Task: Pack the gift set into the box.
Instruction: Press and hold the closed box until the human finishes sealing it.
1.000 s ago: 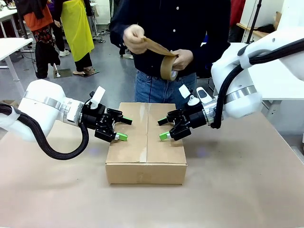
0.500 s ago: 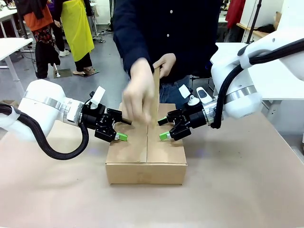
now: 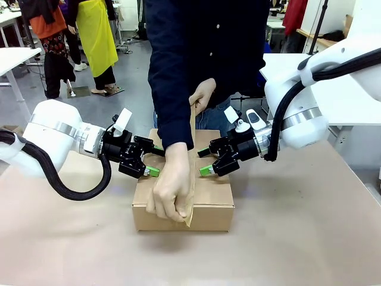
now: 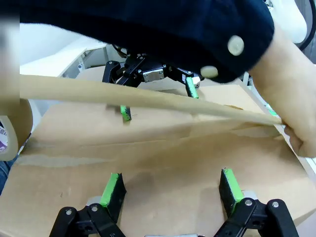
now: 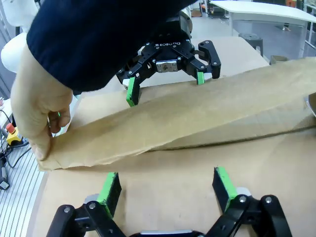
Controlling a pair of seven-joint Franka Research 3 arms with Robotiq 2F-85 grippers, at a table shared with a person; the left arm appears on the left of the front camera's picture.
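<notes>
The box (image 3: 213, 189) lies in mid-table with its flaps down, and the gift set is hidden from view. My left gripper (image 3: 156, 161) is open, its green pads (image 4: 112, 190) resting on the left flap. On the right flap rests my right gripper (image 3: 203, 161), also open, fingers (image 5: 223, 183) spread on the cardboard. A person stretches a strip of brown tape (image 3: 193, 128) over the centre seam. One hand (image 3: 169, 199) presses the tape's end over the box's near edge. The other hand (image 3: 202, 95) holds the tape up at the far side.
The tape roll (image 4: 10, 133) hangs beyond the box's far end. Brown table top (image 3: 297, 226) lies bare around the box. The person leans over the table's far edge, a dark sleeve (image 3: 166, 77) passing between my two grippers. Other people stand at the back left.
The person has drawn the tape from chest height down along the seam, the leading hand moving to the box's near edge. Both arms have stayed where they were.
</notes>
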